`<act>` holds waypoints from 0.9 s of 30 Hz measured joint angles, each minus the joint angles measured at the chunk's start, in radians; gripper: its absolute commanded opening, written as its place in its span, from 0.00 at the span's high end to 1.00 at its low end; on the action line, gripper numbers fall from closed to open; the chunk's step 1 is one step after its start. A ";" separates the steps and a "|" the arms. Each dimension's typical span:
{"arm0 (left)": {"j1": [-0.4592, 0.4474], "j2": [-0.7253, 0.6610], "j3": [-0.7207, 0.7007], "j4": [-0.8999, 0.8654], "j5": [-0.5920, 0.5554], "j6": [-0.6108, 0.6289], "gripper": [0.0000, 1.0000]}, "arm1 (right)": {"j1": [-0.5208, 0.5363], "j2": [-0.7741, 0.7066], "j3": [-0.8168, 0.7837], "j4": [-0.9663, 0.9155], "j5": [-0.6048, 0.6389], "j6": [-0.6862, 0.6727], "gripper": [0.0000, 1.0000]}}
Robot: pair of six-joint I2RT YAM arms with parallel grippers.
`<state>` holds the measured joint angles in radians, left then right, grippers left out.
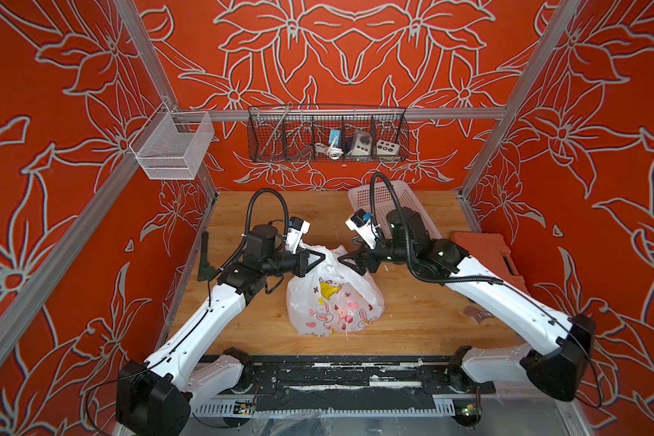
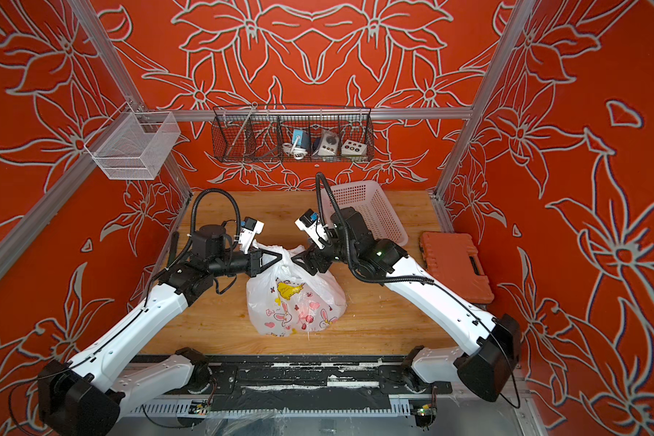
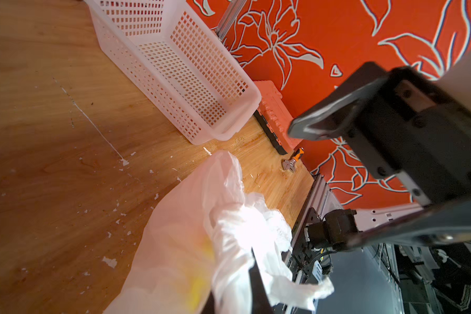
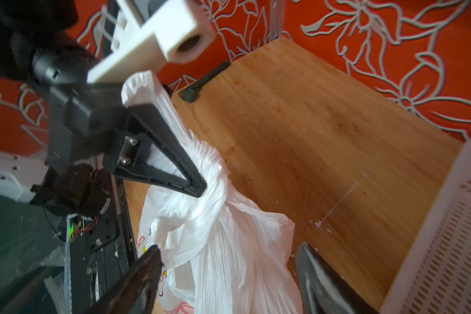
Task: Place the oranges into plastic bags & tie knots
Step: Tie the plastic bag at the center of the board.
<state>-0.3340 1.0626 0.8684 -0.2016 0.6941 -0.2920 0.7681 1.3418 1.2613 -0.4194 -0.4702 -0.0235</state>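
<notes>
White, crinkled film made up the plastic bag [image 1: 335, 305], which sat about mid-way across the wooden table [image 1: 423, 324]. It was between the two arms and well apart from the white perforated basket [image 1: 412, 205] and the orange tool case [image 1: 484, 251] on the robot's right. Its long axis ran front to back. The fat, rounded bottom, printed with bunnies, hearts and a yellow label, lay nearest the robot's base. From there the body narrowed towards the back wall into a gathered neck that rose off the wood. At that neck the handles were twisted into a knot [image 4: 214, 171], with one frilled loop end sticking out past the left arm's fingers. The left gripper [image 4: 199, 190] had its jaws pressed together, pinching the twisted white handle right at the knot. In both top views it reached in from the robot's left, level with the neck. The right gripper [image 4: 229, 271] faced it from the other side with its jaws spread wide, one finger on each side of the bag's upper folds. I could not tell whether either pad touched the plastic. Whatever filled the bag was blurred behind the film, showing only as a reddish glow low down.
</notes>
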 measured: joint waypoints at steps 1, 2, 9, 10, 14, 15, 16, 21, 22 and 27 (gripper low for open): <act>0.000 0.000 0.003 0.000 0.005 0.009 1.00 | -0.001 0.023 0.002 -0.004 -0.027 -0.033 0.19; 0.000 0.000 0.005 0.001 0.011 0.020 1.00 | -0.001 0.048 0.008 -0.014 -0.051 -0.066 0.19; -0.001 0.003 0.011 0.002 0.036 0.069 1.00 | -0.003 0.171 0.110 -0.052 -0.164 -0.182 0.15; -0.001 0.003 0.011 0.002 0.038 0.073 1.00 | -0.003 0.175 0.117 -0.055 -0.166 -0.189 0.15; -0.001 0.005 0.011 0.002 0.040 0.090 1.00 | -0.006 0.177 0.135 -0.083 -0.134 -0.219 0.15; -0.001 0.005 0.013 0.002 0.040 0.094 1.00 | -0.011 0.175 0.135 -0.088 -0.131 -0.223 0.15; -0.001 0.005 0.014 0.002 0.040 0.096 1.00 | -0.016 0.174 0.135 -0.096 -0.132 -0.225 0.15; -0.002 0.007 0.016 0.002 0.041 0.110 1.00 | -0.036 0.137 0.136 -0.154 -0.160 -0.244 0.14; -0.002 0.008 0.016 0.002 0.041 0.112 1.00 | -0.038 0.128 0.139 -0.169 -0.164 -0.249 0.13; -0.002 0.008 0.017 0.002 0.041 0.118 1.00 | -0.039 0.110 0.195 -0.237 -0.195 -0.271 0.10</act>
<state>-0.3355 1.0710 0.8852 -0.1997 0.7349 -0.1741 0.7288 1.4517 1.4559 -0.6567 -0.6647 -0.2947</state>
